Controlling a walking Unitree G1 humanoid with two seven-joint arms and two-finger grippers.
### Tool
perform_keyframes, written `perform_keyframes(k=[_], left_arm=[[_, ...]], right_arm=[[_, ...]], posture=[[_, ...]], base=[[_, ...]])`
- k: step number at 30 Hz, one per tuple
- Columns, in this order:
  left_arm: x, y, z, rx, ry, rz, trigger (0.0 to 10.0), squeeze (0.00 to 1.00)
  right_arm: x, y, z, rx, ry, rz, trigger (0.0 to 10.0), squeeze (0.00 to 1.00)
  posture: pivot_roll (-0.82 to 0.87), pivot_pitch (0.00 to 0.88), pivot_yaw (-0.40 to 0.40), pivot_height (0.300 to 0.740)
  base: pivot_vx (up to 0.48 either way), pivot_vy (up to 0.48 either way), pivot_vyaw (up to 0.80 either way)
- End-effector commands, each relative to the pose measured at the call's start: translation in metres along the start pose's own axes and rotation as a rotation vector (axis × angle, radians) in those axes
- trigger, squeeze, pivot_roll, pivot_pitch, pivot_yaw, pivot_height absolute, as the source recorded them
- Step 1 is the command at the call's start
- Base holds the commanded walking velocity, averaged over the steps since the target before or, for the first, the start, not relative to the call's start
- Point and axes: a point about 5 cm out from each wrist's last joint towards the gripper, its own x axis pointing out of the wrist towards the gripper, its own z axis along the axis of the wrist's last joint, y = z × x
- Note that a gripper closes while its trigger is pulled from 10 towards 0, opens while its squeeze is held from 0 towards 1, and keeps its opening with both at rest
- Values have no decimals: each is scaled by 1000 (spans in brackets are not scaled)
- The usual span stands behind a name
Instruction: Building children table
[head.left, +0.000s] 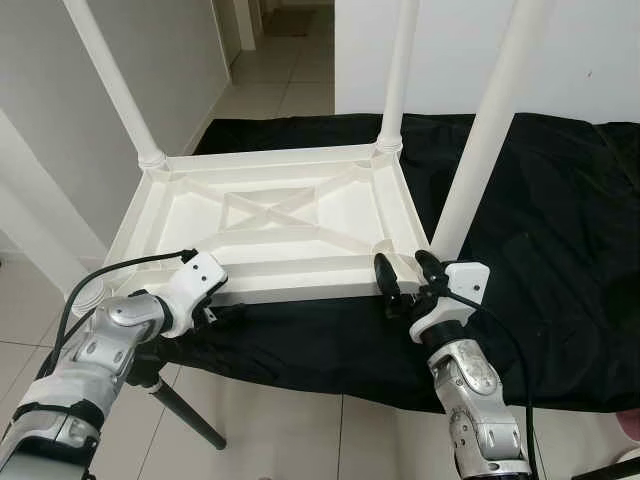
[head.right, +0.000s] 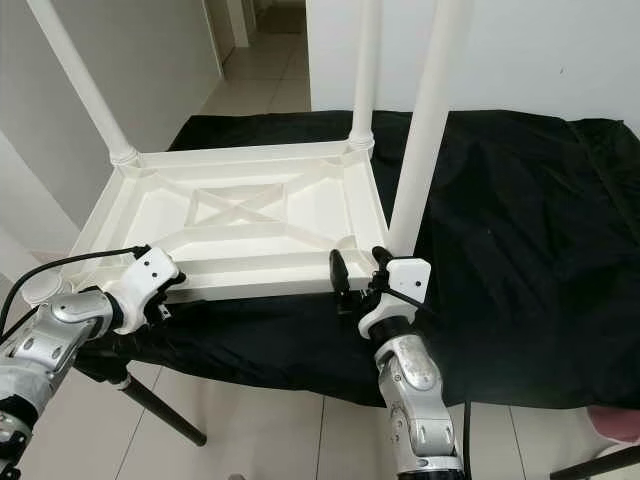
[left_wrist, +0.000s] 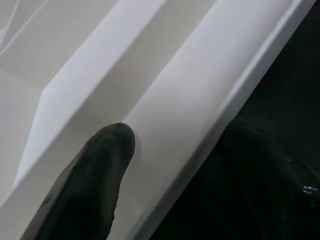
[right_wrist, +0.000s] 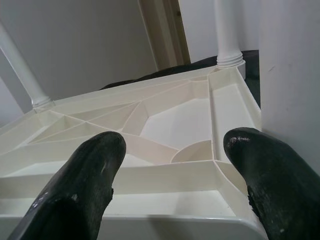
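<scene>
On black cloth (head.left: 560, 250), inverted table (head.left: 290, 215) carries four legs; assembly seems near complete. Left gripper (head.left: 215, 300) straddles near rim; right gripper (head.left: 405, 278) open.

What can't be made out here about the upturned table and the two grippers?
- Table legs: tops cut off by the upper edge, eye views.
- Near-left leg socket: hidden behind the left gripper and arm.
- Left gripper's second finger: lost against the black cloth, left wrist view.
- Whether the right gripper touches the table rim: unclear.

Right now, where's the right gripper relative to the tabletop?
In the left eye view the right gripper is at the near right corner of the upturned white tabletop, fingers spread at its near rim, beside the near-right leg.
</scene>
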Motion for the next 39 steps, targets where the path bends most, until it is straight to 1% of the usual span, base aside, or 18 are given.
perform_keyframes(k=[1,2,3,4,5,6,7,8,12,16,19,23,27,28,29,30,34,39], left_arm=[[0,0,-2,-32,-1,-34,10000,0],[0,-1,-3,-46,-6,-48,7569,0],[0,-1,-3,-46,-6,-48,7569,0],[0,-1,-3,-66,-12,-50,4431,0],[0,-1,-3,-66,-12,-50,4431,0],[1,-1,-3,-81,-22,-48,1961,0],[2,-1,-3,-95,-30,-47,588,0],[3,-2,-3,-100,-33,-46,0,0],[7,-5,-2,-115,-39,-39,0,0],[17,-15,3,-141,-82,-19,0,0],[19,-17,6,-147,-96,-15,0,0],[36,-39,28,-170,-190,-14,0,0],[44,-49,39,-163,-227,-32,0,0],[48,-54,45,-160,-244,-44,5765,0],[48,-54,45,-160,-244,-44,5765,0],[50,-58,49,-159,-254,-52,10000,0],[55,-68,64,-148,-303,-63,10000,0],[50,-78,76,-127,-352,-85,10000,0]], right_arm=[[1,3,2,-2,-16,-2,10000,0],[1,6,1,1,-17,6,10000,0],[1,6,1,1,-17,6,10000,0],[3,9,0,5,-20,12,10000,0],[3,9,0,5,-20,12,10000,0],[4,10,1,10,-23,14,10000,0],[6,11,1,13,-25,15,10000,0],[8,11,1,15,-28,15,10000,0],[11,13,2,17,-31,18,10000,0],[16,17,1,19,-33,33,10000,0],[17,18,1,20,-34,35,10000,0],[22,23,-1,23,-30,51,10000,0],[23,25,-2,23,-27,54,10000,0],[23,25,-3,23,-25,55,10000,0],[23,25,-3,23,-25,55,10000,0],[24,25,-4,22,-24,56,10000,0],[24,25,-5,19,-22,57,10000,0],[23,22,-7,6,-15,51,10000,0]], posture=[[-58,37,126,740],[-58,37,126,740],[-58,37,126,740],[-55,34,127,740],[-55,34,127,740],[-52,31,126,740],[-52,31,126,740],[-52,31,126,740],[-52,31,126,740],[-40,25,114,740],[-40,25,114,740],[-33,27,104,740],[-30,29,101,740],[-30,29,101,740],[-30,29,101,740],[-30,29,101,740],[-28,32,99,740],[-28,32,101,740]], base=[[0,0,0],[0,0,0],[0,0,0],[0,0,0],[0,0,0],[0,0,0],[0,0,0],[0,0,0],[0,0,0],[0,0,0],[0,0,0],[0,0,0],[0,0,0],[0,0,0],[0,0,0],[0,0,0],[0,0,0],[0,0,0]])
